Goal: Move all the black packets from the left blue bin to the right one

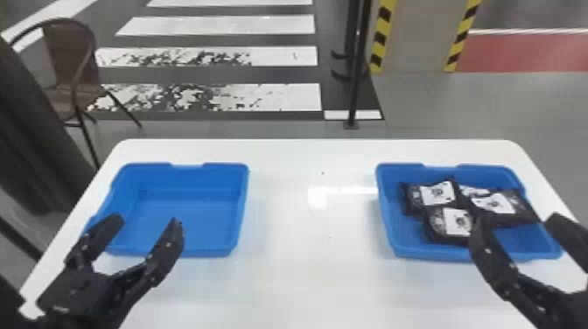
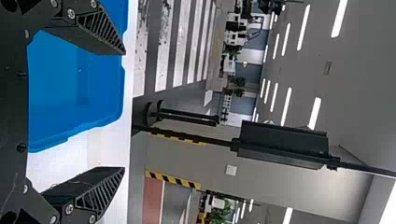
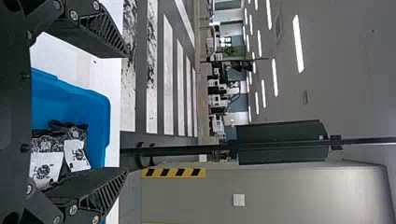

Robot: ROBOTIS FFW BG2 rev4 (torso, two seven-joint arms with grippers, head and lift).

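Left gripper (image 1: 146, 221) and right gripper (image 1: 519, 220), both with jaws apart, and black packets (image 1: 439, 193) lie piled inside the right blue bin (image 1: 431, 254)!

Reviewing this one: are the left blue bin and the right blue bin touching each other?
Apart. The head view shows a wide strip of bare white table between the left blue bin and the right blue bin.

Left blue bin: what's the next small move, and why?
I'd probably ease the left gripper and right gripper up and away: the left blue bin looks empty, black packets lie in the right bin, and both grippers are open.
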